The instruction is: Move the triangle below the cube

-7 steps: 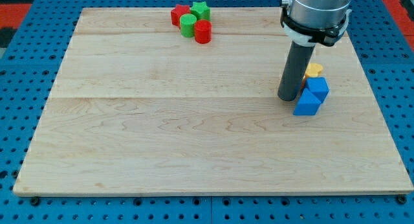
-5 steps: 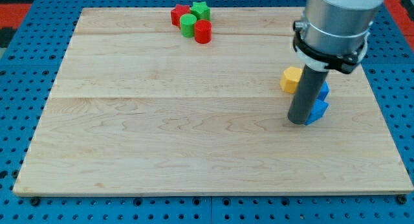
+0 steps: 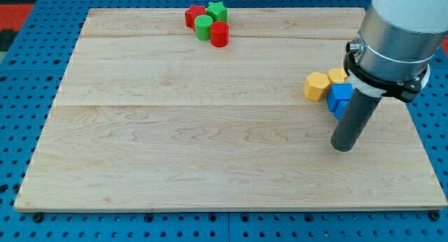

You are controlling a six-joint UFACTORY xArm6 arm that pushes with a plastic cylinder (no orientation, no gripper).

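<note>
Camera view: light wooden board surface (image 3: 210,130) on blue pegboard (image 3: 21,95). Dark rod's tip (image 3: 341,148) rests on surface at view's right, just below blue cluster. No gripper fitted, so no jaw state to tell. Blue cube (image 3: 341,94) sits above the tip; blue triangle (image 3: 338,108) mostly hidden behind rod, just below cube. Yellow hexagonal block (image 3: 316,85) left of cube; second yellow block (image 3: 338,76) above it, shape unclear. Top of view: red block (image 3: 194,17), green star (image 3: 217,11), green cylinder (image 3: 204,26), red cylinder (image 3: 220,34) clustered.
</note>
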